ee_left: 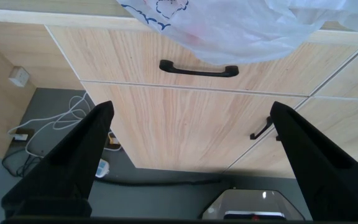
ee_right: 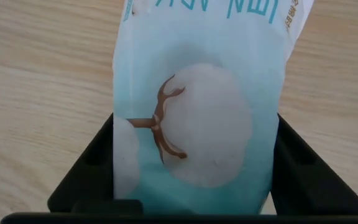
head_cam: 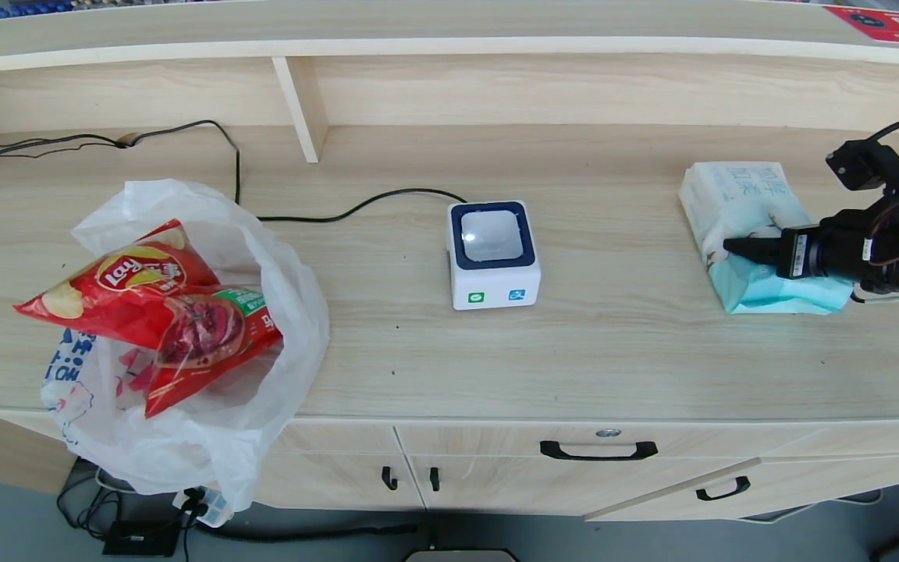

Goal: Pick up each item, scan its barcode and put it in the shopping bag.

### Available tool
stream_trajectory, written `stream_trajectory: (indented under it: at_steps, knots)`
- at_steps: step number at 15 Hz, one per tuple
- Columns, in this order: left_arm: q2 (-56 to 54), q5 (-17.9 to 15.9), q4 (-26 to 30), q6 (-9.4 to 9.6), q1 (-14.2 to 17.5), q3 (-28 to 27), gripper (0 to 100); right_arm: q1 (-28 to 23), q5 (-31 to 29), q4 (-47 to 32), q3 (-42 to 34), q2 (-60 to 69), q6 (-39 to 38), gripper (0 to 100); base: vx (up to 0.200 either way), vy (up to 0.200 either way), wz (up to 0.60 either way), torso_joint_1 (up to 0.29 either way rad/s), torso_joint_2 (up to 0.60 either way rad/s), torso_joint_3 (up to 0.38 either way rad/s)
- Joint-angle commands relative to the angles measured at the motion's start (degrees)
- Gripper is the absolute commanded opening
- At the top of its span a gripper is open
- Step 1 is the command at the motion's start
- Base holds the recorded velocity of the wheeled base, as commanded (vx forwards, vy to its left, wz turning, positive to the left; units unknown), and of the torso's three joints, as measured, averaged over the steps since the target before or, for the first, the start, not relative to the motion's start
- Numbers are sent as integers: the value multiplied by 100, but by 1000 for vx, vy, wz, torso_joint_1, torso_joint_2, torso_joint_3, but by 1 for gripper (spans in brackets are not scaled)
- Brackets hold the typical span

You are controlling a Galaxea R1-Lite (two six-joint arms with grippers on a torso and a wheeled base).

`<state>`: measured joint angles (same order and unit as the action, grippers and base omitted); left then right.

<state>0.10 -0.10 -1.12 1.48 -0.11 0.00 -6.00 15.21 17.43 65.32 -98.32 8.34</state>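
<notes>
Light-blue tissue pack (head_cam: 733, 191) is laid flat on the counter (head_cam: 613, 359) at far right, well apart from the scanner (head_cam: 492, 254) at centre. R gripper (ee_right: 194, 121) is brought in from the right edge, low over the pack. Jaws are spread wide, not clamped. The pack is straddled w/ one finger (ee_right: 86, 180) along each long side, its near half lying between them. Nothing is lifted.

Shopping bag (head_cam: 297, 312) is slumped over the near-left counter edge. A chips bag (head_cam: 129, 277) and a red snack pack (head_cam: 207, 332) are seen in its mouth.

L gripper (ee_left: 191, 112) is held above counter height, out past the near edge by the bag, jaws apart and w/ nothing between them.
</notes>
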Motion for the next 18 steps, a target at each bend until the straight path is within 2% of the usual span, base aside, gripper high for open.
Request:
stream_trajectory:
  at_steps: [1, 5, 8, 10, 12, 13, 14, 16, 18]
  knots:
    - [-1, 1, -2, 2, 2, 0, 100, 2, -1, 32, -28, 252, -43, 0, 0, 0, 0, 0, 0, 0]
    - [-1, 1, -2, 2, 2, 0, 100, -7, 8, 41, -212, 594, -263, 0, 0, 0, 0, 0, 0, 0]
    - [-1, 1, -2, 2, 2, 0, 100, -7, 34, 50, -485, 1306, -878, 0, 0, 0, 0, 0, 0, 0]
    - [-1, 1, -2, 11, 2, 0, 100, 653, 403, 182, -1364, 2414, -1748, 0, 0, 0, 0, 0, 0, 0]
    - [-1, 1, 7, 2, 2, 0, 100, 1962, 474, 208, -2744, 3925, -2829, 0, 0, 0, 0, 0, 0, 0]
    - [-1, 1, 7, 2, 2, 0, 100, 2419, 456, 164, -3315, 4470, -2899, 0, 0, 0, 0, 0, 0, 0]
    - [-1, 1, 7, 11, 2, 0, 100, 2516, 456, 164, -3605, 4708, -2908, 0, 0, 0, 0, 0, 0, 0]
    - [-1, 1, 7, 19, 2, 0, 100, 3113, 808, 173, -4466, 5622, -3277, 0, 0, 0, 0, 0, 0, 0]
    - [-1, 1, 7, 19, 2, 0, 100, 3324, 825, 217, -4510, 5833, -3892, 0, 0, 0, 0, 0, 0, 0]
